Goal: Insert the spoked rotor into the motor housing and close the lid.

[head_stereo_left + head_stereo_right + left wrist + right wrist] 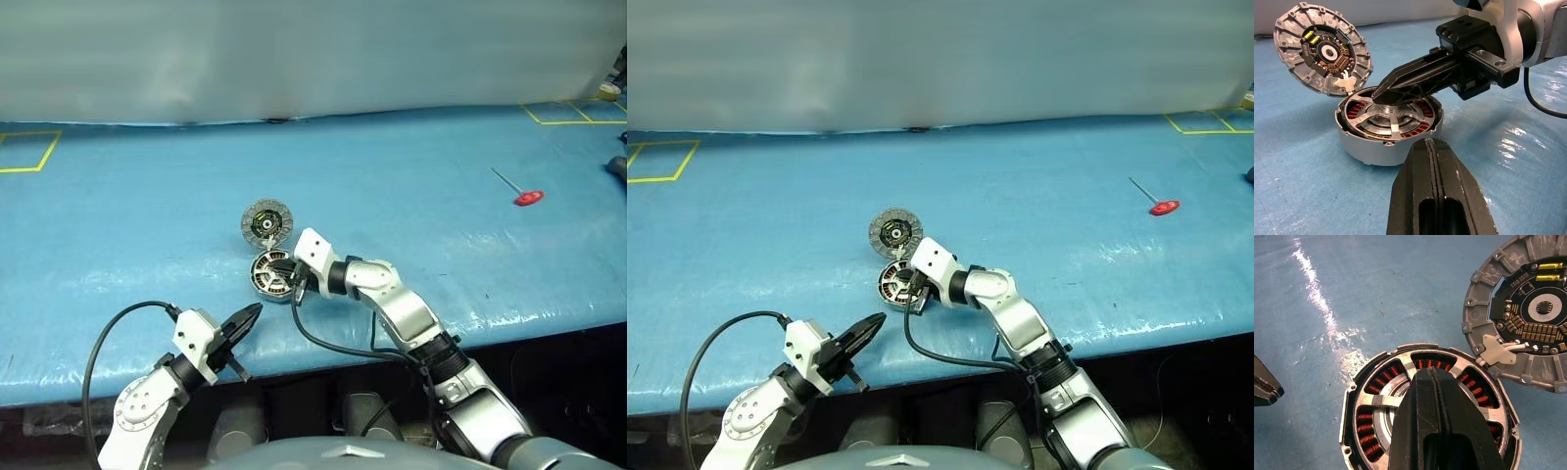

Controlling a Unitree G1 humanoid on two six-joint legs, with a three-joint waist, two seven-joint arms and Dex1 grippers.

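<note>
Right gripper (1382, 94): jaws pressed together, holding nothing, tips resting on or just above the hub of the spoked rotor (1392, 120). Spoked rotor: already seated inside the motor housing (1382, 147), lying flat, copper windings showing between its spokes; insertion judged done or in its final press, the tips apparently pushing it home. Motor housing: upright on the blue worktop (421, 186), near the front edge, toward the middle. Lid (266, 222): not yet closed; it stands tilted open, just behind the housing on the side toward the worktop's back edge, its inner face with the circuit board and striped ring turned toward the robot, its lower rim touching or nearly touching the housing rim at a white connector. Remaining: fold the lid down onto the housing. Obstruction: the right gripper itself sits over the rotor and would have to clear before the lid can drop. Left gripper (247, 320): jaws closed, empty, hovering at the front edge, near the housing but apart from it. Other: red-handled tool (522, 192) toward the right back corner, well apart; yellow tape squares (29, 152) at the far corners
</note>
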